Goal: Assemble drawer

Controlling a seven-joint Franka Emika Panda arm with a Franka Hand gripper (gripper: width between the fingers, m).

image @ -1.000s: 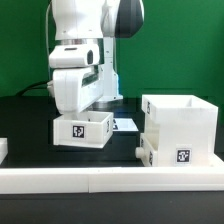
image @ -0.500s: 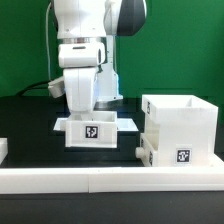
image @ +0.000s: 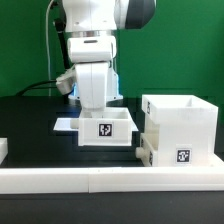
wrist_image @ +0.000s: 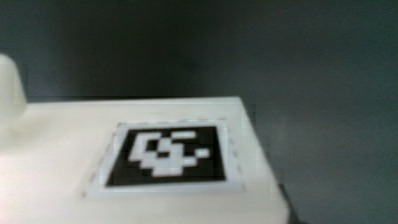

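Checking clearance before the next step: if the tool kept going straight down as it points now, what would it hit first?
Most likely the black table top, met by the bottom of the small tray it holds; the tool seems to reach into the tray already, fingertips hidden, so contact depth is unclear.

I work in a lab test cell: a plain green backdrop point(image: 25, 50) behind my black table point(image: 30, 112), a white border rail point(image: 110, 180) along its front edge, printed marker tags on the parts.
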